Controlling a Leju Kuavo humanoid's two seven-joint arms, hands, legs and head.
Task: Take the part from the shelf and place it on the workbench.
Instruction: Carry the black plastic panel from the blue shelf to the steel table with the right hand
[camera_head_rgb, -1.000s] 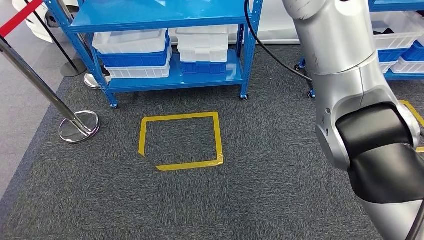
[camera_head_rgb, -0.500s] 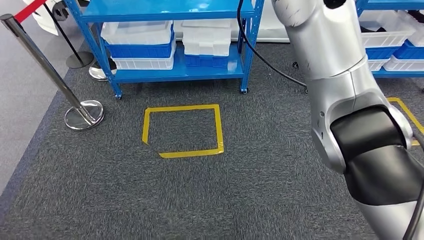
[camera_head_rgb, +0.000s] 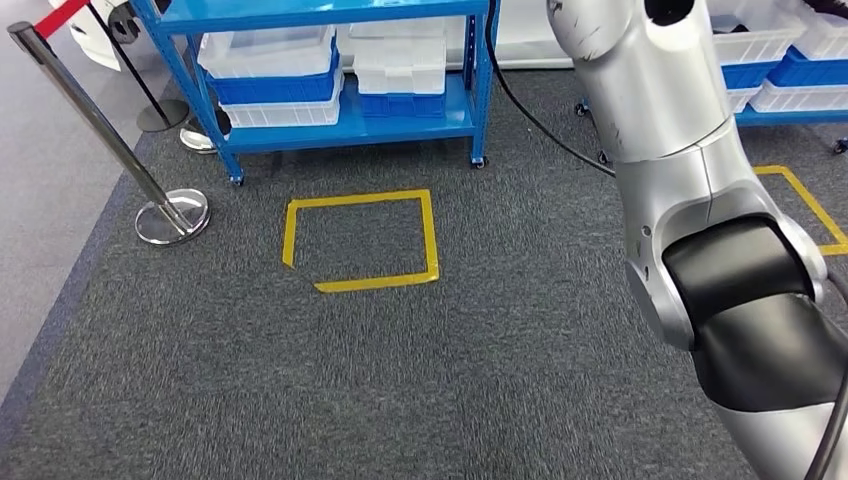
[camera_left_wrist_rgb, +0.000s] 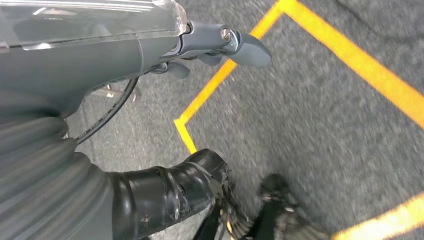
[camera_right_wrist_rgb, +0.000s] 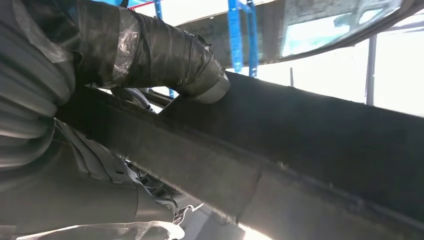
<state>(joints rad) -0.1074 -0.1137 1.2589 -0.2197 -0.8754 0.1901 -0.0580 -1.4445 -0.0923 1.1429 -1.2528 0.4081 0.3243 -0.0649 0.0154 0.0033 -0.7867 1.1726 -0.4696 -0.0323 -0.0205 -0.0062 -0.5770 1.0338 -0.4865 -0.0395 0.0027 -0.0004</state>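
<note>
My right arm (camera_head_rgb: 690, 200) rises through the right of the head view and leaves the picture at the top. In the right wrist view my right hand grips a long, dark, flat part (camera_right_wrist_rgb: 325, 150), with the tape-wrapped thumb (camera_right_wrist_rgb: 165, 55) lying on its upper face. Blue shelf uprights (camera_right_wrist_rgb: 235, 30) show behind the part. My left hand (camera_left_wrist_rgb: 200, 45) hangs over the carpet and holds nothing, its grey fingers loosely apart above a yellow tape line (camera_left_wrist_rgb: 350, 55). The blue shelf (camera_head_rgb: 330, 125) stands ahead, with white and blue bins (camera_head_rgb: 270, 75) on its lower level.
A yellow tape square (camera_head_rgb: 360, 238) marks the dark carpet in front of the shelf. A chrome stanchion (camera_head_rgb: 165, 210) with a red belt stands at the left. A second shelf with bins (camera_head_rgb: 780, 75) and another tape square (camera_head_rgb: 800, 205) lie to the right.
The whole head view has shifted as the camera moved: the shelf and tape square now sit higher in the picture. My right arm stays raised.
</note>
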